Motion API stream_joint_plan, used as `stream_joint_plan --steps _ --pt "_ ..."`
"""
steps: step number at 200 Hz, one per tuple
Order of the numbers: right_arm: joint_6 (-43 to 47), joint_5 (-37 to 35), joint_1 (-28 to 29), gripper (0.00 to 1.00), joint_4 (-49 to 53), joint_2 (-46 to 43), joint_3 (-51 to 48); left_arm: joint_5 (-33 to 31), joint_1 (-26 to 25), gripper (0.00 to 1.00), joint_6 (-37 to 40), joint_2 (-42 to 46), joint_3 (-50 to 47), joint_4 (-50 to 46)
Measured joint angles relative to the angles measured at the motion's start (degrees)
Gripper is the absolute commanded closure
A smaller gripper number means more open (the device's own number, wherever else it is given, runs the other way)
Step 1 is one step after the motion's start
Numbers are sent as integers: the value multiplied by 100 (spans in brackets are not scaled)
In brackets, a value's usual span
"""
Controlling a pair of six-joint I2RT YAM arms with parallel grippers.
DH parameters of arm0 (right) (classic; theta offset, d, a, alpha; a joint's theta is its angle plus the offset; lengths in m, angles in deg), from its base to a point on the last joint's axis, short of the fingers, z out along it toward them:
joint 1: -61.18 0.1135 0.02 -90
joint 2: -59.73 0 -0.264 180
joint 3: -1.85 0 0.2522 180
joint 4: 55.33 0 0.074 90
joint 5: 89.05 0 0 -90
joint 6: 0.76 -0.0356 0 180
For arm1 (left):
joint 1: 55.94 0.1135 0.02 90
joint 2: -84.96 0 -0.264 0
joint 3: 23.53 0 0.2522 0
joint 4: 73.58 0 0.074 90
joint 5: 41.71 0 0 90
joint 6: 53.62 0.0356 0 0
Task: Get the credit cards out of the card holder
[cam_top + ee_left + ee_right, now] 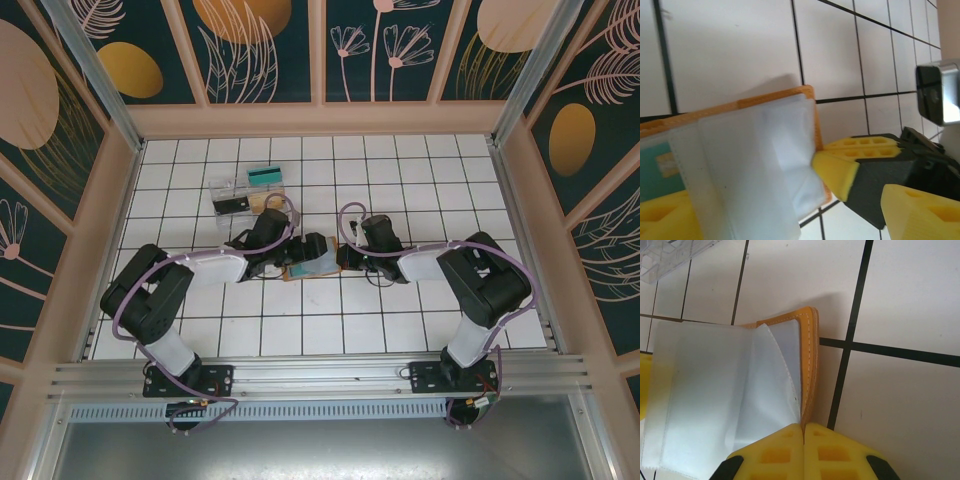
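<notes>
Ok so here's the state of things. The small flat orange-brown leather-like card holder [308, 268] is lying open on the white tiled bench [400, 330], pretty much dead centre between the 2 arms. It sits a bit nearer than the clear plastic tray [245, 188] with the teal and black bits in it.

The right end effector [805, 440] has its 2 yellow fingers [835, 455] pressed together, pinching the stitched orange edge of the card holder [807, 365]. From the left wrist cam you can see that same yellow tip [837, 172] biting the rim right where the frosted plastic sleeves [755, 165] end.

The left end effector [790, 215] is spread wide. 1 yellow finger [665, 220] is low on the left by the sleeves and the other [920, 210] is way off to the right, with nothing gripped between them. Can't tell if the left one is actually touching the plastic.

The sleeves are fanned out, a few translucent layers with 1 flap lifting [770, 385]. A teal card [655, 167] with a pale patch shows through the sleeve at the left side. From overhead both end effectors [312, 250] [345, 257] are crowded right over the holder.
</notes>
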Motion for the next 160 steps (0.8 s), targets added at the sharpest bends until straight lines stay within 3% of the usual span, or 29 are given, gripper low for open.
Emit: stream_joint_plan --steps 34,66,93,130,160 --pt "-17 7 0 95 0 2 0 85 -295 18 -9 -81 328 105" --pt "-114 46 -28 88 -55 0 -61 59 -424 19 -111 -208 494 236" --pt "-271 125 -105 69 -223 -52 -219 -92 -424 19 -114 -216 494 214" --pt "-382 42 -457 52 -326 -566 -660 -446 -424 20 -79 138 343 57" --pt "-452 -138 -527 50 -227 -1088 -813 -590 -424 20 -42 313 177 59"
